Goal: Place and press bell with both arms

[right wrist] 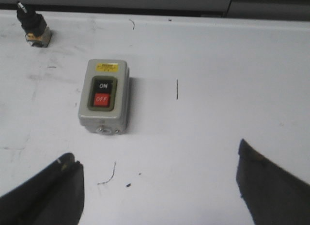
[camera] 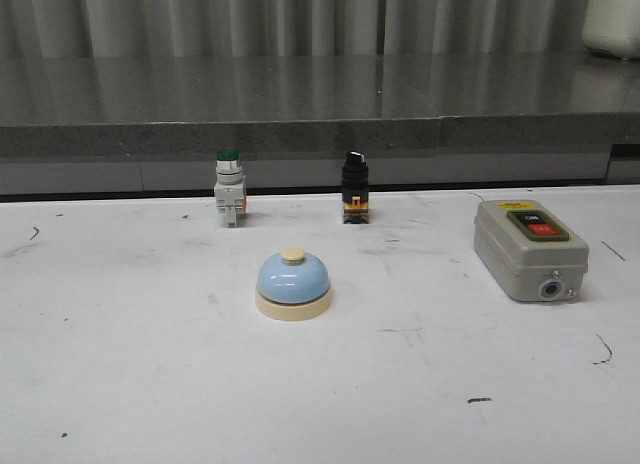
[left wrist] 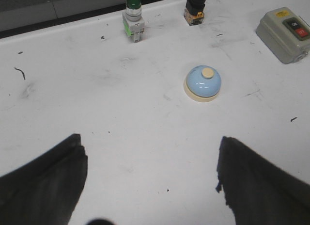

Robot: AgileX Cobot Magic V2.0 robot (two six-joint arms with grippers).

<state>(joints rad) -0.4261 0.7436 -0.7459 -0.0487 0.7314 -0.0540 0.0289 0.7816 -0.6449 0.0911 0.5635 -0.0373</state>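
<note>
The bell [camera: 293,284], a light-blue dome on a cream base with a cream knob, stands upright in the middle of the white table. It also shows in the left wrist view [left wrist: 203,83], well ahead of my left gripper [left wrist: 150,154], which is open and empty above bare table. My right gripper [right wrist: 157,159] is open and empty, with the grey switch box ahead of it. Neither arm shows in the front view.
A green-capped push button [camera: 228,186] and a black selector switch [camera: 354,188] stand at the back of the table. A grey on/off switch box [camera: 527,248] lies at the right. A dark ledge [camera: 320,134] runs behind the table.
</note>
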